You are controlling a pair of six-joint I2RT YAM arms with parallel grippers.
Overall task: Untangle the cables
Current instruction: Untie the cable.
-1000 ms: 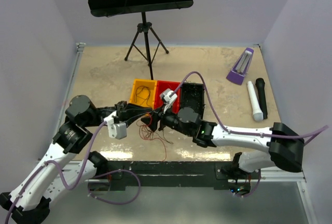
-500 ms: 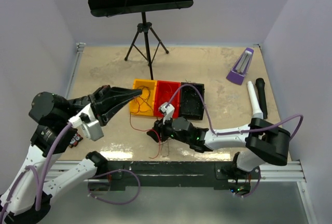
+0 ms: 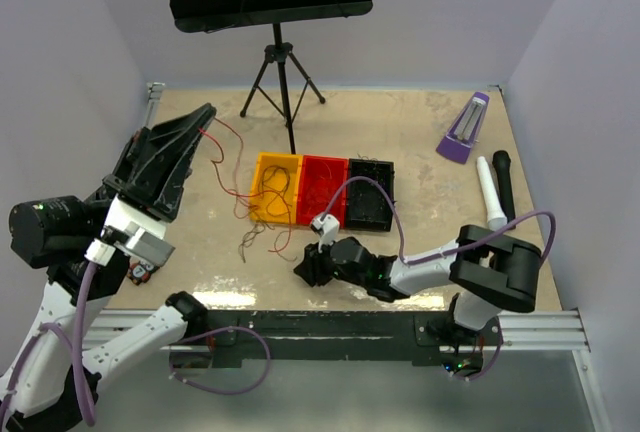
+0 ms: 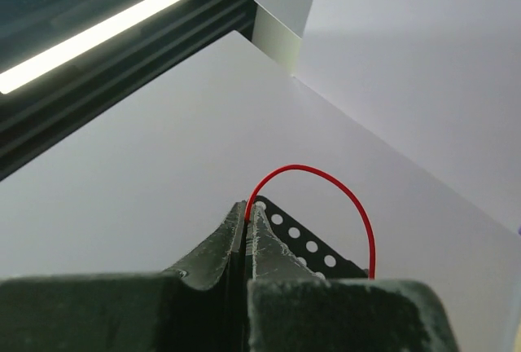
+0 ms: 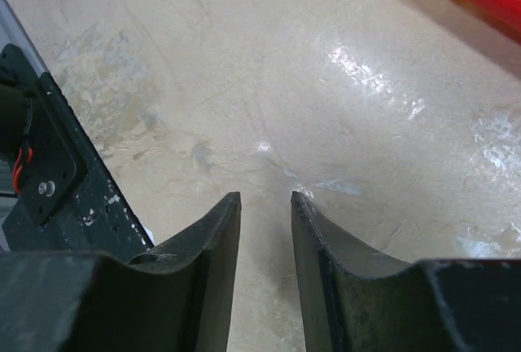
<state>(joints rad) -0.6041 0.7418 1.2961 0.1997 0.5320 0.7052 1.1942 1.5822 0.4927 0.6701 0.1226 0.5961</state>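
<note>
My left gripper (image 3: pixel 205 112) is raised high at the left and shut on a thin red wire (image 3: pixel 228 137). In the left wrist view the red wire (image 4: pixel 326 174) arcs out from between the shut fingertips (image 4: pixel 247 205). The wire hangs down to the rest of the cables (image 3: pixel 262 234), a loose clump of red and black wires on the table beside the yellow bin (image 3: pixel 255 167). Some wire lies in that bin. My right gripper (image 3: pixel 303 270) is low over the table near the front edge, open and empty; in the right wrist view (image 5: pixel 265 199) only bare table shows between its fingers.
A red bin (image 3: pixel 322 187) and a black bin (image 3: pixel 372 192) stand in a row with the yellow one. A music stand on a tripod (image 3: pixel 283 77) is at the back. A purple metronome (image 3: pixel 464 127), a white microphone (image 3: pixel 488 195) and a black one (image 3: pixel 504 184) lie at the right.
My left gripper has swung up and back to the left, pulling a red wire out of the clump. My right gripper has partly closed and dropped toward the front edge.
</note>
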